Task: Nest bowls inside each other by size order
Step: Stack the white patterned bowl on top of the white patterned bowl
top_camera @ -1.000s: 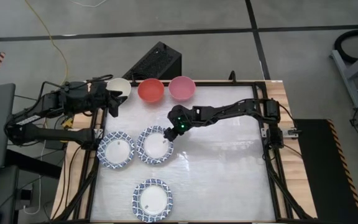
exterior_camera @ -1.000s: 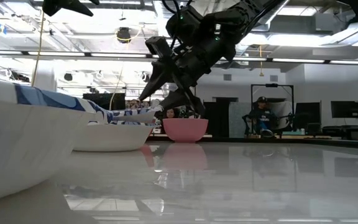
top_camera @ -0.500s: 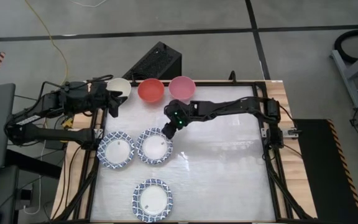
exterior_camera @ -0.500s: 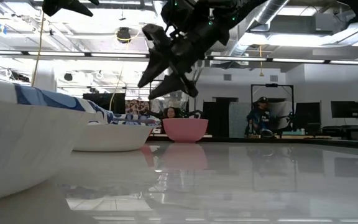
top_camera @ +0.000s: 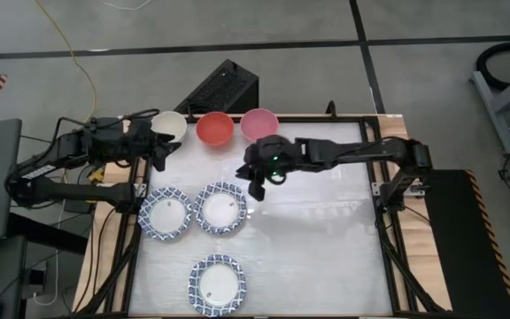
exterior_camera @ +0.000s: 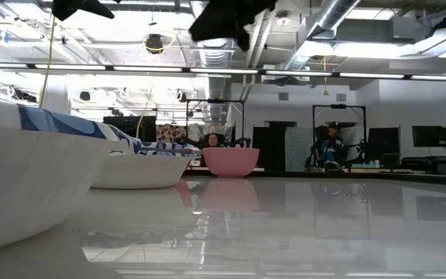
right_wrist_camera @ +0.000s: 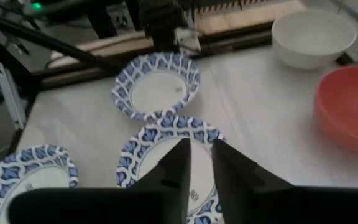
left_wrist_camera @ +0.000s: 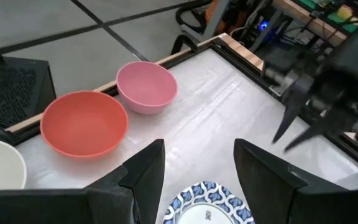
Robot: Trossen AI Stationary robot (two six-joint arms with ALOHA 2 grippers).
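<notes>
Three blue-and-white dishes rest on their bases on the white table: the left one point(top_camera: 165, 213), the middle one point(top_camera: 220, 207) and the near one point(top_camera: 217, 283). Along the far edge stand a cream-white bowl point(top_camera: 171, 124), a red bowl point(top_camera: 214, 128) and a pink bowl point(top_camera: 258, 124). My right gripper point(top_camera: 255, 186) hangs high above the table, just right of the middle dish point(right_wrist_camera: 169, 155). Its fingers stand a narrow gap apart point(right_wrist_camera: 201, 165) with nothing between them. My left gripper point(top_camera: 159, 149) waits open point(left_wrist_camera: 194, 168) at the far left, beside the cream-white bowl.
A black box point(top_camera: 224, 89) sits beyond the far edge. The table's dark frame rail point(top_camera: 386, 221) runs along the right side. The right half of the table point(top_camera: 326, 248) holds no objects. People sit at desks in the room behind point(exterior_camera: 327, 147).
My right gripper has risen from just over the middle dish's right rim, shifted a little toward the table's right edge and rolled about its own axis. In the low view it has climbed almost out of the top of the picture. The dishes and bowls have stayed put.
</notes>
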